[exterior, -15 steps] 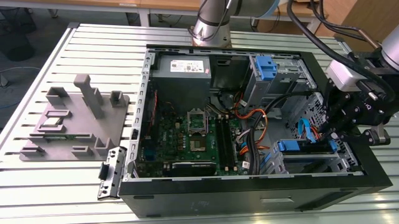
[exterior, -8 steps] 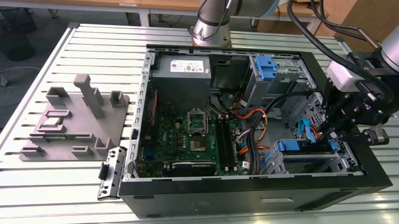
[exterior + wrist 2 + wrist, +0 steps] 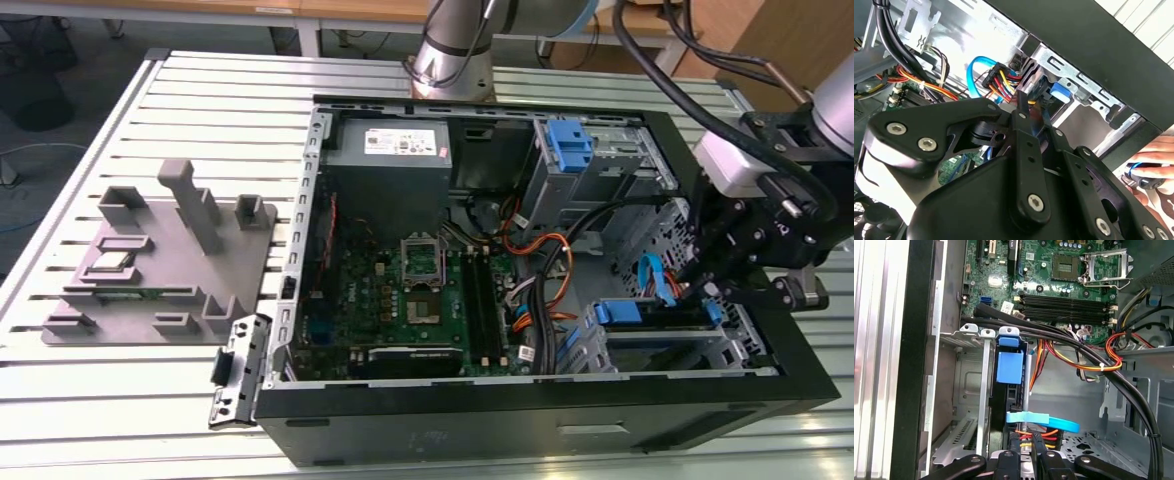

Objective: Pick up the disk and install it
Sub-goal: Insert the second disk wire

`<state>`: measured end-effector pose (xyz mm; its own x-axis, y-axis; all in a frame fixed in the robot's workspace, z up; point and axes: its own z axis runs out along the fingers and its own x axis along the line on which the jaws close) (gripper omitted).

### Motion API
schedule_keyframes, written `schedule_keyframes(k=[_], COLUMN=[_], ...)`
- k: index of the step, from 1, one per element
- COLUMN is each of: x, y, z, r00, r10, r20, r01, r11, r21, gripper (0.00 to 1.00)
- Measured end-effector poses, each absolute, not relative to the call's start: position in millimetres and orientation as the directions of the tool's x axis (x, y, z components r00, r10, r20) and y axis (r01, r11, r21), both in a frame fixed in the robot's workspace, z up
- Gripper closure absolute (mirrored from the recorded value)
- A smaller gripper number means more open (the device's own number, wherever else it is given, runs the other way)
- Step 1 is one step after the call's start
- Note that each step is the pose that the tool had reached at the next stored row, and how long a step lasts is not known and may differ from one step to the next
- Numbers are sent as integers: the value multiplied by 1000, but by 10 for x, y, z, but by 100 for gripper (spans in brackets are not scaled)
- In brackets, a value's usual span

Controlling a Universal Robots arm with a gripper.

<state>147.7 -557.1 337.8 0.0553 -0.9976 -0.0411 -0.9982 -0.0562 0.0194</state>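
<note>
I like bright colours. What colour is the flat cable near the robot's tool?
Light blue. The flat cable shows best in the first wrist view, just beyond the tool.

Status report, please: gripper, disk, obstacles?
Gripper inside the case, by the drive cage. Disk sitting in the cage. Blue cable crossing just ahead of gripper.

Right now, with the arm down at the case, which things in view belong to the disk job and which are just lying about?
Job:
- disk, seated in the lower drive cage
- gripper, close beside that cage
- computer case, lying open

Lying about:
- grey fixture on the table
- power supply
- lone metal bracket
- a person's hand outside the case
</note>
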Motion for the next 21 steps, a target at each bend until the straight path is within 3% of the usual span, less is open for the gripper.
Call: schedule_keyframes(k=[21], x=[1472], y=[-5578], z=[3347], r00=[55], r10=[-997], r20=[-52], r01=[-998], r11=[-56], r21=[19], gripper=[76])
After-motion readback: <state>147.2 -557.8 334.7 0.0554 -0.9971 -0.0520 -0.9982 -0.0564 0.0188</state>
